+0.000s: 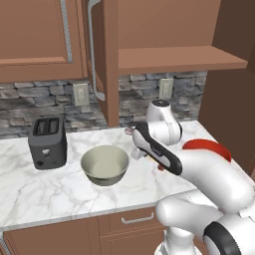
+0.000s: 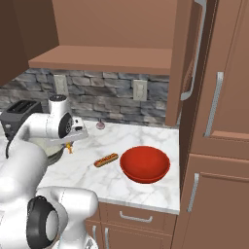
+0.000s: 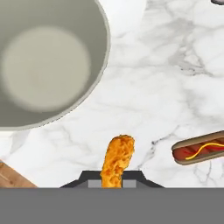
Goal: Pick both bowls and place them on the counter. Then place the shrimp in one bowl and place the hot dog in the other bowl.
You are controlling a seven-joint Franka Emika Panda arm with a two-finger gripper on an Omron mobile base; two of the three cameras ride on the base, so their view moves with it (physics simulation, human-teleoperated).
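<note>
Holding the shrimp (image 3: 117, 161), hand (image 3: 113, 178) beside the empty grey bowl (image 3: 43, 61).

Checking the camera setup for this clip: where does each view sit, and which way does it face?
Left base view: behind-left, facing the counter and grey bowl; arm lower right.
Right base view: behind-right, facing the red bowl and hot dog; arm lower left.
Hand view: looking down along the gripper, shut on the shrimp.
Base views share the scene.
</note>
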